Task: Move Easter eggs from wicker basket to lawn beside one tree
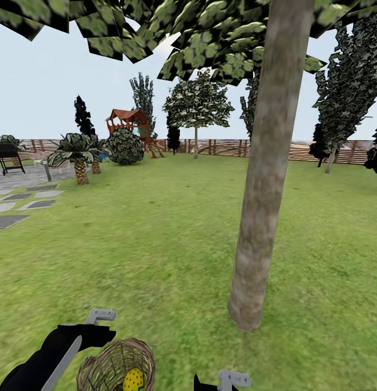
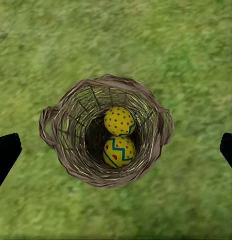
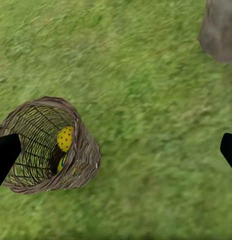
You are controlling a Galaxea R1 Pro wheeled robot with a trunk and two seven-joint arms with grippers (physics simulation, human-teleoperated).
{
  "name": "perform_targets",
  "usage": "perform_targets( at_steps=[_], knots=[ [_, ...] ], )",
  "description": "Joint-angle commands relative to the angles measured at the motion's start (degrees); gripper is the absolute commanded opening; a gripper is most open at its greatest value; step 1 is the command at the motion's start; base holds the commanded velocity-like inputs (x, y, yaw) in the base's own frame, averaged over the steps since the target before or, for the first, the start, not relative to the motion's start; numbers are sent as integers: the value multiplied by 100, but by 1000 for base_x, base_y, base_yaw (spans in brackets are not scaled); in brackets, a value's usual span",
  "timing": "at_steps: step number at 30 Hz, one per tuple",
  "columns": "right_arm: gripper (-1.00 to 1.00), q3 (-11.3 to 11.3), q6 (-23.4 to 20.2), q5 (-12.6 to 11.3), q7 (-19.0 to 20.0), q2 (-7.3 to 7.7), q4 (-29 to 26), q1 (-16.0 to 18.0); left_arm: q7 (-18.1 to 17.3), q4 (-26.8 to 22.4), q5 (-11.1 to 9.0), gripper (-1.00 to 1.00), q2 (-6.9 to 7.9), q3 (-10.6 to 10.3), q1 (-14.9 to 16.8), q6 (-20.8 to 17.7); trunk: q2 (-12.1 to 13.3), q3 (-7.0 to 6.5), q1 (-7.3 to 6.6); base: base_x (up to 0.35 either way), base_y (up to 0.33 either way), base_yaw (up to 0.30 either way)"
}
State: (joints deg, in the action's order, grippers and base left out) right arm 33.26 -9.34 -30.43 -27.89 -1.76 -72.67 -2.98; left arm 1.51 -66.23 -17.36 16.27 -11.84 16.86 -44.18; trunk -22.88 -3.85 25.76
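While woven walls (image 3: 80,150) half-hide them, two eggs (image 2: 119,121) show.

readable text: none | labels/brands: none | numbers/signs: none | easter eggs (image 2: 119,136) in the wicker basket (image 2: 60,145): painted red dots and blue zigzag stripes only, no lettering | tree (image 1: 267,179) trunk: mottled bark, no marks | fence (image 1: 221,146): plain slats, no writing
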Motion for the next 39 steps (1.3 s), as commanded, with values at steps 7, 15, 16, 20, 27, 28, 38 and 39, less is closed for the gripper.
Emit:
perform_targets(
  at_steps=[7,15,16,20,27,28,38,39],
  knots=[
    [100,5,-12,-26,-32,2,-12,-1,16,-4,-21,100,7,-12,2,-20,-3,1,2,0,61,0],
    [100,5,0,-28,-32,8,-11,-1,16,-4,-21,100,7,-12,2,-20,-3,-13,2,0,127,-48],
    [100,5,0,-27,-32,8,-11,-1,16,-4,-21,100,7,-12,2,-20,-3,-16,2,0,116,-78],
    [100,4,-19,-31,-32,8,-11,-1,16,-4,-21,100,7,-12,2,-20,-3,-21,2,0,49,-33],
    [100,5,4,-28,-32,7,-11,-1,16,-4,-14,100,7,-12,2,-20,-3,-22,2,0,6,-5],
    [100,5,4,-29,-32,7,-11,-1,16,-4,-14,100,7,-12,2,-20,-3,-24,2,0,63,-63],
    [100,4,10,-33,-31,9,-11,-2,19,-4,-13,100,7,-12,2,-20,-3,-79,2,0,176,-173],
    [100,4,11,-33,-30,9,-11,-1,21,-4,-13,100,7,-12,2,-20,-3,-85,2,0,58,-206]
  ],
)
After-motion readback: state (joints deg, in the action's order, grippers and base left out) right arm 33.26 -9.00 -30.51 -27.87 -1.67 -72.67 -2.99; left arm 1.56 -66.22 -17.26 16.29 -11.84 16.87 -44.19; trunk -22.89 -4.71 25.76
